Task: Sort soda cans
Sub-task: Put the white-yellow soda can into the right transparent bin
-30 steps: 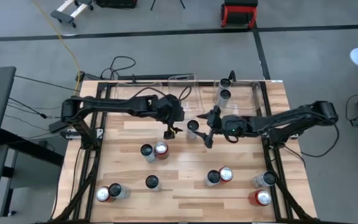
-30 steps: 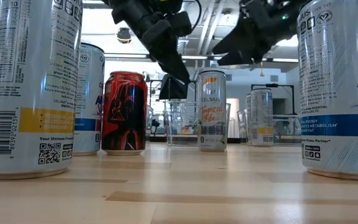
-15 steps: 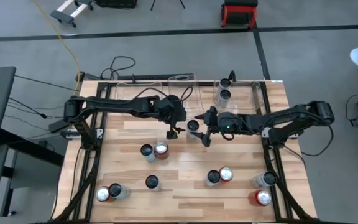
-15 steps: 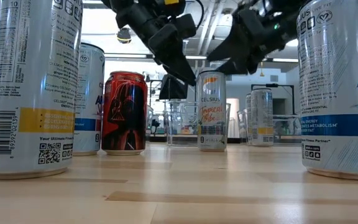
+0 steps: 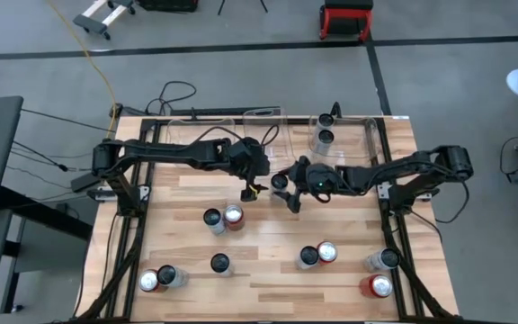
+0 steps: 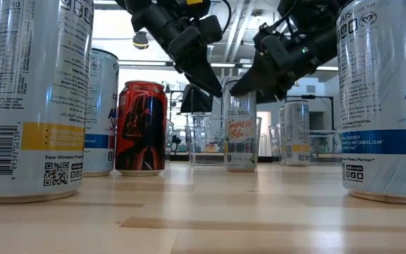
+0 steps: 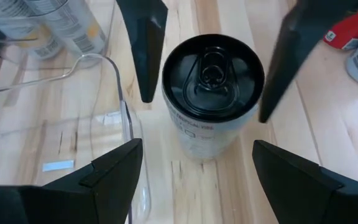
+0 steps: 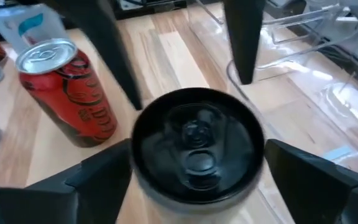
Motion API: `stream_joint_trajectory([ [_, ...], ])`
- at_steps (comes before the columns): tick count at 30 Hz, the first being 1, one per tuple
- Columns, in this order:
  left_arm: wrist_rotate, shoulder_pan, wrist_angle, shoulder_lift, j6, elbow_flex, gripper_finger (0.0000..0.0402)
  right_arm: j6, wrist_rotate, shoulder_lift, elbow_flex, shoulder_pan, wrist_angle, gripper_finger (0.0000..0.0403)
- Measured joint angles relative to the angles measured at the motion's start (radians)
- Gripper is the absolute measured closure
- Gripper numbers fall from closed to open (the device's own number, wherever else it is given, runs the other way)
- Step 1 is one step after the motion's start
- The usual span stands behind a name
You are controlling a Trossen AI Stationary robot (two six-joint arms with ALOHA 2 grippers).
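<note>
A silver-grey soda can with a black top stands upright on the wooden table, near its middle. My right gripper is open, one finger on each side of the can's upper part; whether they touch it I cannot tell. My left gripper hangs open just left of the can and above it, touching nothing. In the low view the can shows below both dark grippers.
Other cans stand upright in pairs: red and silver, and a single dark-topped one. Clear plastic bins line the far edge; the right-hand bin holds two cans.
My right gripper has moved toward the table's left edge and down, still open, until its fingers stand on both sides of the black-topped can. The can has not moved.
</note>
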Motion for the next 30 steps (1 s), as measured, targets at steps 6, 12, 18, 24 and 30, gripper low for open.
stream_joint_trajectory([
  [6, 0.025, 0.012, 0.0, 0.0, 0.002, 0.0, 0.01, 0.029, 0.0, -0.002, 0.0, -0.01, -0.005, 0.0135],
  [12, 0.026, 0.04, -0.017, -0.003, -0.009, 0.0, 0.01, 0.039, 0.001, -0.038, -0.001, -0.011, -0.033, 0.0171],
  [18, 0.026, 0.057, -0.05, -0.005, -0.016, 0.0, 0.01, 0.032, 0.003, -0.212, 0.034, -0.001, -0.196, 0.0171],
  [24, 0.027, 0.058, -0.041, -0.005, -0.028, 0.0, 0.01, 0.028, 0.078, -0.408, 0.087, -0.003, -0.382, 0.0163],
  [30, 0.027, 0.054, -0.032, -0.002, -0.029, 0.0, 0.0104, 0.028, 0.158, -0.557, 0.132, -0.023, -0.54, 0.0169],
])
